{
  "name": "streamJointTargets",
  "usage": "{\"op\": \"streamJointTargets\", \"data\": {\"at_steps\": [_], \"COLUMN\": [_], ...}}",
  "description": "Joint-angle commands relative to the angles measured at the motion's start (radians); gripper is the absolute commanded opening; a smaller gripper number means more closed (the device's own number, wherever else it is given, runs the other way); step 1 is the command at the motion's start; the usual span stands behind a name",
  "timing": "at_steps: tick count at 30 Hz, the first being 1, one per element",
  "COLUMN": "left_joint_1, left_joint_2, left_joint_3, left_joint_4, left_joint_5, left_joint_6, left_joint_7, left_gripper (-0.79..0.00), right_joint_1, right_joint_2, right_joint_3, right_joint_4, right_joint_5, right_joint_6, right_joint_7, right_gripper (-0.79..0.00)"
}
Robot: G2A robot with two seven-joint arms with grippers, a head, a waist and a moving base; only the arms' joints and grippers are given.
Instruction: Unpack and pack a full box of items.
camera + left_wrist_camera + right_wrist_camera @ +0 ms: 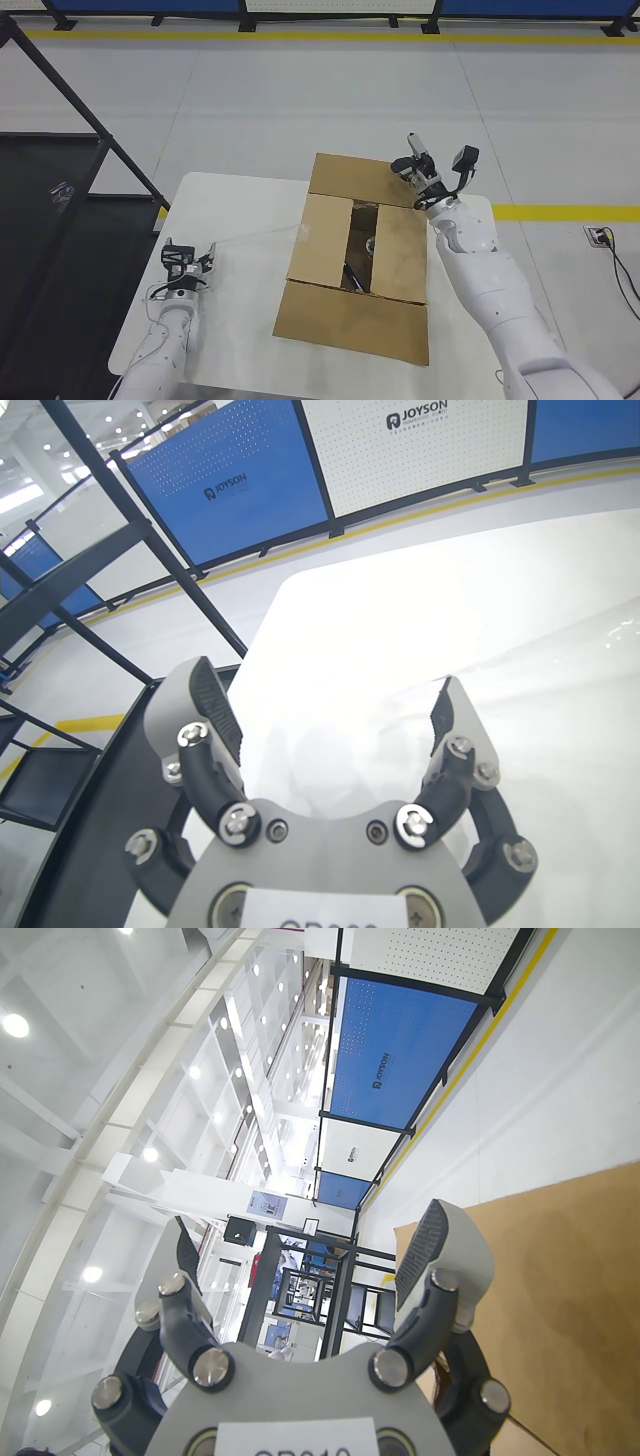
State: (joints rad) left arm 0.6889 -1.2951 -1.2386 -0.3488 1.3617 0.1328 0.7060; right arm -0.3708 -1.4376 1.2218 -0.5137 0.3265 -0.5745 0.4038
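A brown cardboard box (355, 260) lies in the middle of the white table (240, 215), its flaps spread and a narrow gap showing dark items (356, 272) inside. My right gripper (412, 162) hovers open above the box's far right flap (560, 1278), its fingers (425, 1248) empty. My left gripper (187, 262) stands open near the table's left edge, well left of the box. In the left wrist view its pads (220, 710) are wide apart over white tabletop (400, 625), holding nothing.
A black metal rack (60, 190) stands beside the table's left edge, close to my left gripper. Blue and white partition panels (350, 465) and a yellow floor line (560, 212) lie beyond. A thin clear film lies on the tabletop between the left gripper and the box.
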Motion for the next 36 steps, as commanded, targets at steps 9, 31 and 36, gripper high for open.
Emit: {"op": "streamJointTargets", "data": {"at_steps": [9, 31, 36], "left_joint_1": [0.013, 0.079, 0.146], "left_joint_2": [0.014, 0.065, 0.070], "left_joint_3": [-0.025, -0.154, -0.193], "left_joint_4": [-0.006, -0.141, -0.299], "left_joint_5": [-0.020, -0.161, -0.265], "left_joint_6": [-0.015, -0.061, -0.210], "left_joint_7": [0.000, 0.047, 0.061], "left_gripper": [0.000, 0.000, 0.000], "right_joint_1": [0.016, 0.015, 0.004], "right_joint_2": [-0.009, -0.022, -0.007], "right_joint_3": [-0.005, 0.010, 0.033], "right_joint_4": [0.018, 0.004, -0.067], "right_joint_5": [-0.008, 0.052, 0.118], "right_joint_6": [0.003, 0.019, 0.147], "right_joint_7": [0.007, 0.099, 0.337], "right_gripper": [0.000, 0.000, 0.000]}}
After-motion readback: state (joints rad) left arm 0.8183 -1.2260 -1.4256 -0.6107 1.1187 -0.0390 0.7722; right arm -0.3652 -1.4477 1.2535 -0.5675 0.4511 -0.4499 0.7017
